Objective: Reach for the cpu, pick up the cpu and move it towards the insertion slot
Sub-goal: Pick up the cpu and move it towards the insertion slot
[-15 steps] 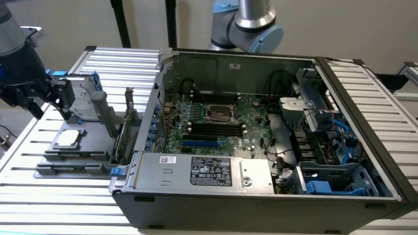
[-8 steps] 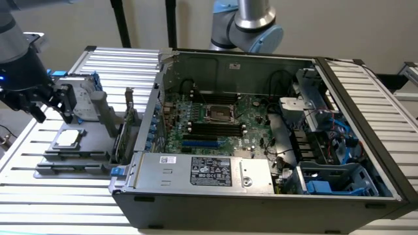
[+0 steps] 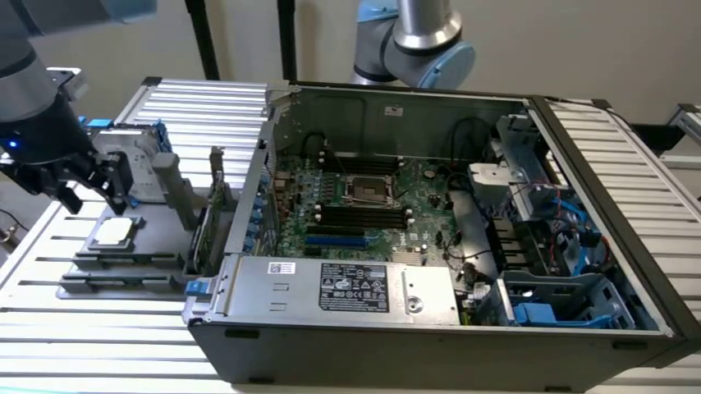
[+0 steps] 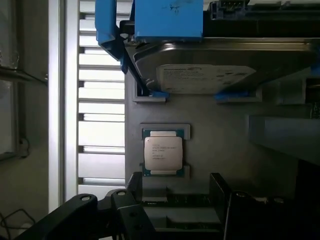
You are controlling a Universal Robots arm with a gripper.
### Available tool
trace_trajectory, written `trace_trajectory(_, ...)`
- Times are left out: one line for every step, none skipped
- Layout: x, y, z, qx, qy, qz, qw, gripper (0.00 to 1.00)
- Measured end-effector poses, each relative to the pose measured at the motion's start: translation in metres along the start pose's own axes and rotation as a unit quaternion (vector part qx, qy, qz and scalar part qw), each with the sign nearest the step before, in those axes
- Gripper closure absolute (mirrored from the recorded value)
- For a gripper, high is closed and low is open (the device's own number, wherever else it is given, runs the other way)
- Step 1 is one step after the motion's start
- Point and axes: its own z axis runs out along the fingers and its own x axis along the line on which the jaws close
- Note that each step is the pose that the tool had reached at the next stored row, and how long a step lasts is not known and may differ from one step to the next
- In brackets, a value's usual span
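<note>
Fingers (image 4: 220, 187) spread wide, empty, hovering near the cpu (image 4: 163, 154).

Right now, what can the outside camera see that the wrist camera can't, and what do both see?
Exterior view: the open computer case with the insertion slot inside it. Wrist view: the tiny printing on the cpu and its greenish edge. Both: the cpu lying in its grey tray, the hard drive beside it, and the open tool close by, not holding it.
</note>
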Motion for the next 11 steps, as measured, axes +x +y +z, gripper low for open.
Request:
trace_trajectory(0.000,-0.0001,0.0018,0.0000,0.0000,0.000,1.0000,0.35)
trace_trajectory(0.000,-0.0002,0.0036,0.0000,0.0000,0.000,1.0000,0.35)
trace_trajectory(0.000,-0.0002,0.0054,0.0000,0.0000,0.000,1.0000,0.35)
trace_trajectory(0.000,-0.0003,0.0072,0.0000,0.0000,0.000,1.0000,0.35)
trace_trajectory(0.000,-0.0003,0.0091,0.0000,-0.0001,0.000,1.0000,0.35)
trace_trajectory(0.000,-0.0004,0.0108,0.0000,0.0000,0.000,1.0000,0.35)
trace_trajectory(0.000,-0.0005,0.0127,0.0000,0.0000,0.000,1.0000,0.35)
trace_trajectory(0.000,-0.0005,0.0144,0.0000,0.0000,0.000,1.0000,0.35)
trace_trajectory(0.000,-0.0006,0.0163,0.0000,0.0000,0.000,1.0000,0.35)
trace_trajectory(0.000,-0.0007,0.0182,0.0000,0.0000,0.000,1.0000,0.35)
trace_trajectory(0.000,-0.0007,0.0200,0.0000,0.0000,0.000,1.0000,0.35)
